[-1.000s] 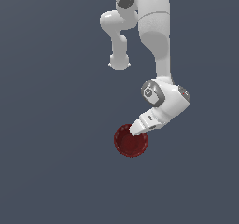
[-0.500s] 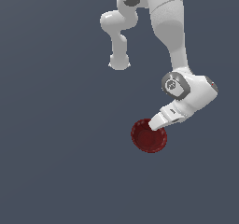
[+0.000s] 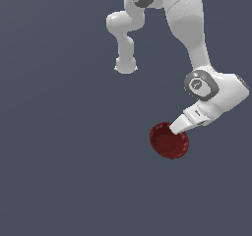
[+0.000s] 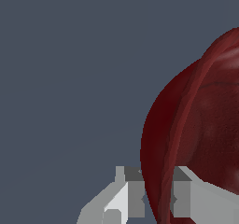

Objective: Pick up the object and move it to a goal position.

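Standing edge-on between the jaws, rim pinched: dark red bowl.

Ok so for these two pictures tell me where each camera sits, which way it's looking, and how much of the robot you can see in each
Exterior view: sits off the arm, exact position unknown; faces the scene, showing most of the white arm, the gripper and the dark red bowl.
Wrist view: rides on the wrist, looking along the fingers; only the grey-white fingers show, one on each side of the bowl's wall.
Shared: both show the bowl clamped by its rim in the gripper, against the plain grey backdrop.
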Robot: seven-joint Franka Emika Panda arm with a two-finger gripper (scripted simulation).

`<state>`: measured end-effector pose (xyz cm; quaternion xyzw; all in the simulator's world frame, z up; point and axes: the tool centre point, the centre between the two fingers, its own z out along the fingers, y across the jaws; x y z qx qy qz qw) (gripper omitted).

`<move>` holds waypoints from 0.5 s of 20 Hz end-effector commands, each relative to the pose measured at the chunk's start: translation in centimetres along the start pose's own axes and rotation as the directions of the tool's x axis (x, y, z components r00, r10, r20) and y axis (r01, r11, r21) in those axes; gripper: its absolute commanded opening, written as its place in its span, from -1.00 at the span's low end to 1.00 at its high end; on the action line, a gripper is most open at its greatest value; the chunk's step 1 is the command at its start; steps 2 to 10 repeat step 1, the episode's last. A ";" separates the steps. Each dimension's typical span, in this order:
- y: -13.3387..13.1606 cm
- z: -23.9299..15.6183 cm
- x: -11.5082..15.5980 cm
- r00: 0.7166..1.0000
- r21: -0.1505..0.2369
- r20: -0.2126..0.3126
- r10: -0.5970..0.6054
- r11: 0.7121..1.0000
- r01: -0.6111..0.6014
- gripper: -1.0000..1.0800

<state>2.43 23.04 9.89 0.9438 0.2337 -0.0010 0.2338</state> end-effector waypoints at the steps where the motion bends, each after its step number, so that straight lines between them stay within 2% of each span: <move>1: 0.0 -0.3 0.2 1.000 -0.001 -0.001 0.003 1.000 -0.003 -1.00; 10: 0.0 -0.3 0.2 1.000 -0.001 -0.001 0.003 1.000 -0.003 -1.00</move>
